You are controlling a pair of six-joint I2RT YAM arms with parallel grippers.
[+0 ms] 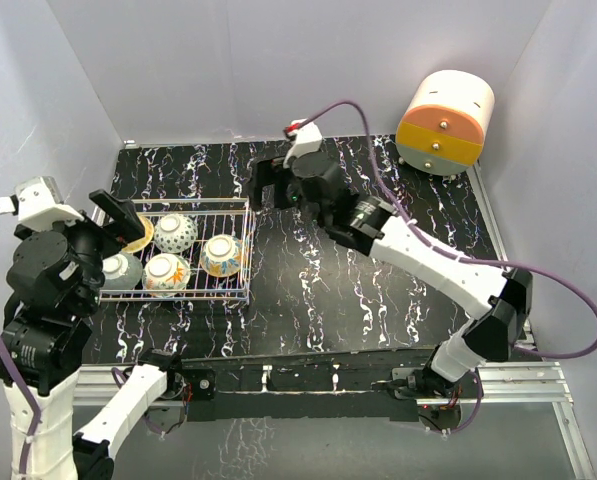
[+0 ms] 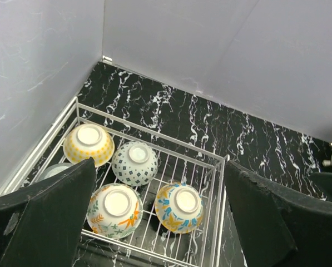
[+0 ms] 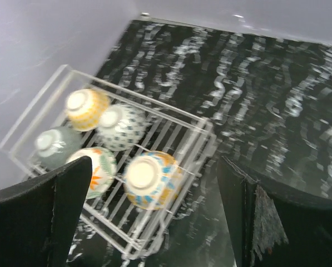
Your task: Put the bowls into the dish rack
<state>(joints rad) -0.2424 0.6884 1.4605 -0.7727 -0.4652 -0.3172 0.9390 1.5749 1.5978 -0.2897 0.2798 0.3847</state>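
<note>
White wire dish rack (image 2: 154, 134) at the left of the black marbled table (image 1: 328, 300), five patterned bowls (image 2: 117, 203) inside it (all upside down), left gripper (image 2: 159, 166) spread wide and empty above them, right gripper (image 3: 154, 161) likewise spread, near the rack's far right corner.

Left side: white wire dish rack (image 1: 250, 240) against wall, full of upturned patterned ceramic bowls (image 1: 175, 232). Black marbled surface (image 1: 318, 290) beside it open. Orange-and-cream round drawer unit (image 1: 445, 122) occupies far right corner.
</note>
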